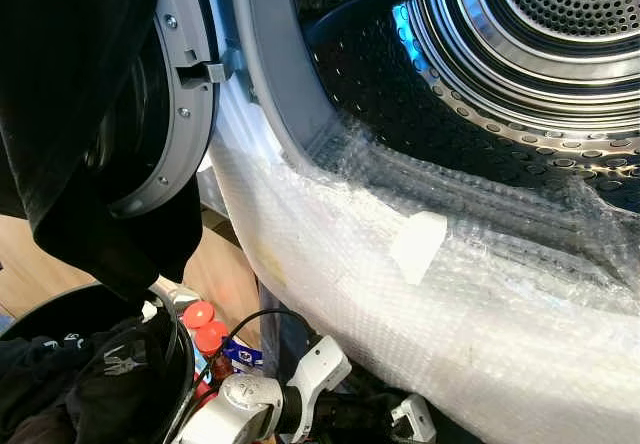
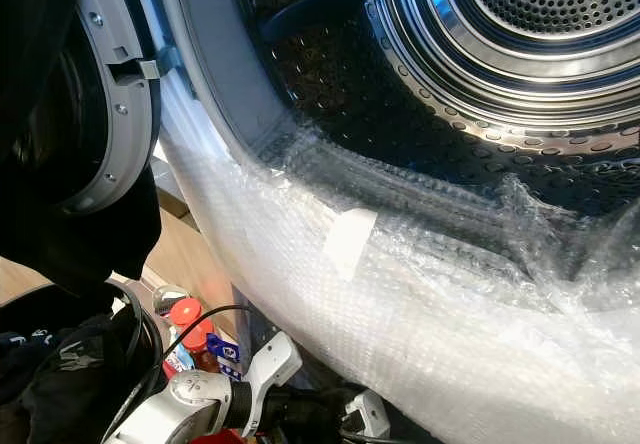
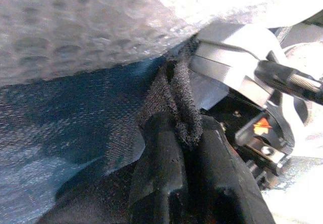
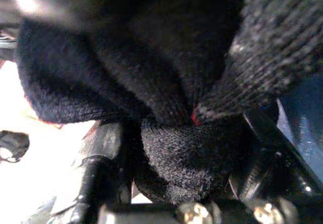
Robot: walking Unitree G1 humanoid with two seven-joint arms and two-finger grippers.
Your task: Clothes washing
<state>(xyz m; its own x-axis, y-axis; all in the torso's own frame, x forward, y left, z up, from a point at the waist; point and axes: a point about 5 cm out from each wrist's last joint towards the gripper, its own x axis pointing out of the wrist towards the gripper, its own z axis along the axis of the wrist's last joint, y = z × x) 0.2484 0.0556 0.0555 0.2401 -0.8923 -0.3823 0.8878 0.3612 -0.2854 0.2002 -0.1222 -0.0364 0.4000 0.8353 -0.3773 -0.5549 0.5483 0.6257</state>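
Note:
A black garment (image 1: 80,114) hangs down the left side, in front of the washer's open door (image 1: 190,84). The washer's steel drum (image 1: 560,24) gapes at the upper right with nothing visible inside. In the left wrist view my left gripper (image 3: 179,128) is shut on a fold of dark cloth (image 3: 176,88), just under the bubble wrap. In the right wrist view my right gripper (image 4: 186,158) is open around a bunch of black knit cloth (image 4: 151,57). One silver arm (image 1: 255,404) lies low at the front, below the washer's rim.
Bubble wrap (image 1: 400,294) covers the washer's front rim, with a white tape patch (image 1: 418,246) on it. A dark basket (image 1: 185,354) of dark clothes stands at the lower left. Red-capped bottles (image 1: 205,329) stand on the wooden floor beside it.

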